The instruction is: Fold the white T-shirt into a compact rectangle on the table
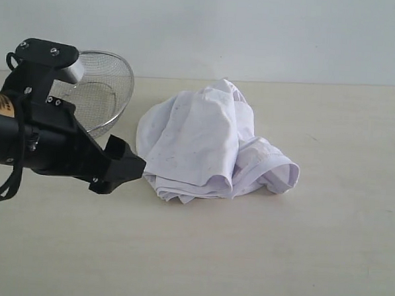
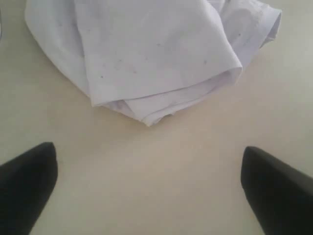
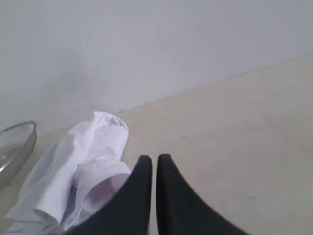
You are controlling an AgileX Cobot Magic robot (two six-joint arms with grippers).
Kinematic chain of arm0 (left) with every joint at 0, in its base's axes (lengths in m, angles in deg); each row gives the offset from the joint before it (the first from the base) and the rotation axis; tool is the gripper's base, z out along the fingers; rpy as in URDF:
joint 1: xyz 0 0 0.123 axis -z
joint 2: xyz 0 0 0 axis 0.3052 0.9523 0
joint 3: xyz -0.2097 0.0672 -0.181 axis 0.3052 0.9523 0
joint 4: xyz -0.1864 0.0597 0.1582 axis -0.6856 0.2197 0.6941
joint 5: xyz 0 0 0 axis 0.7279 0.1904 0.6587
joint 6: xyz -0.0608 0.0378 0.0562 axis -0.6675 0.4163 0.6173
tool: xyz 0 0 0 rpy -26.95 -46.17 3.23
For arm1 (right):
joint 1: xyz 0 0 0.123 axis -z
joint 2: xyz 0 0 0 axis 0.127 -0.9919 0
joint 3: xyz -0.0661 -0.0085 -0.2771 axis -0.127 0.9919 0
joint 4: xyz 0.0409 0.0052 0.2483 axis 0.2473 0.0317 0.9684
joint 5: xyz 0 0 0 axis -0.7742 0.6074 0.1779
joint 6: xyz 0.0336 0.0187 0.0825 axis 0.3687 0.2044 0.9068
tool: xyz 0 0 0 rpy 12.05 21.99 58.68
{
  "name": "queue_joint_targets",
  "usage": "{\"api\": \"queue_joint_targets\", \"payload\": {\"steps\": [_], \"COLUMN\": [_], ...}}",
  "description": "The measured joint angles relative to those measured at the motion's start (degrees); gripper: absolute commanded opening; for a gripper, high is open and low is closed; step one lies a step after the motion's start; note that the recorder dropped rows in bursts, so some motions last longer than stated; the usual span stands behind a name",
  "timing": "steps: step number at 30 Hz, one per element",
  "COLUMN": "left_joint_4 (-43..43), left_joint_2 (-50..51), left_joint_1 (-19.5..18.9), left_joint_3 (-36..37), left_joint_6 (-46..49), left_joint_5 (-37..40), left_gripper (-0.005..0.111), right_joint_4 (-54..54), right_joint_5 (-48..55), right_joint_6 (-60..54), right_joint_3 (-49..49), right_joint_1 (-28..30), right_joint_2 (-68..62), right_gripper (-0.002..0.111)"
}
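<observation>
Our black left gripper (image 2: 149, 161) gapes beside the crumpled white cotton T-shirt (image 1: 204, 145), poised to seize an edge; right gripper (image 3: 153, 161) shut

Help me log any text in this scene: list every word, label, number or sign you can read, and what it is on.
No text is readable.
The white T-shirt: crumpled, no lettering showing.
A yellowish label on the left arm: too small and blurred to read.
The wire basket and table: no markings seen.
</observation>
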Motion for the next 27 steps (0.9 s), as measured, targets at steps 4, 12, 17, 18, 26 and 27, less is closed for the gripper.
{"api": "queue_joint_targets", "payload": {"steps": [4,12,17,18,26,27], "left_joint_4": [-0.5,-3.6,-5.5,-5.5,-5.7,-5.7], "left_joint_2": [-2.5,-3.0,-3.0,-3.0,-3.0,-3.0], "left_joint_1": [0.0,0.0,0.0,0.0,0.0,0.0], "left_joint_3": [0.0,0.0,0.1,0.1,0.1,0.1], "left_joint_6": [-0.1,-0.1,-0.1,-0.1,-0.1,-0.1], "left_joint_5": [2.2,2.7,2.4,2.2,0.9,0.5], "left_gripper": [0.094,0.094,0.079,0.072,0.014,0.007], "right_joint_4": [0.1,0.4,0.5,0.5,0.5,0.5], "right_joint_5": [0.4,1.9,-3.9,-3.9,-4.7,-4.7], "right_joint_6": [-5.7,-17.2,-17.1,-16.7,-16.3,-16.3], "right_joint_3": [-11.6,-30.3,-31.4,-31.4,-31.4,-31.4], "right_joint_1": [-6.3,-24.0,-24.4,-24.4,-24.4,-24.4], "right_joint_2": [-15.7,-55.1,-60.2,-60.3,-60.3,-60.3], "right_gripper": [0.000,0.000,0.000,0.000,0.000,0.000]}}
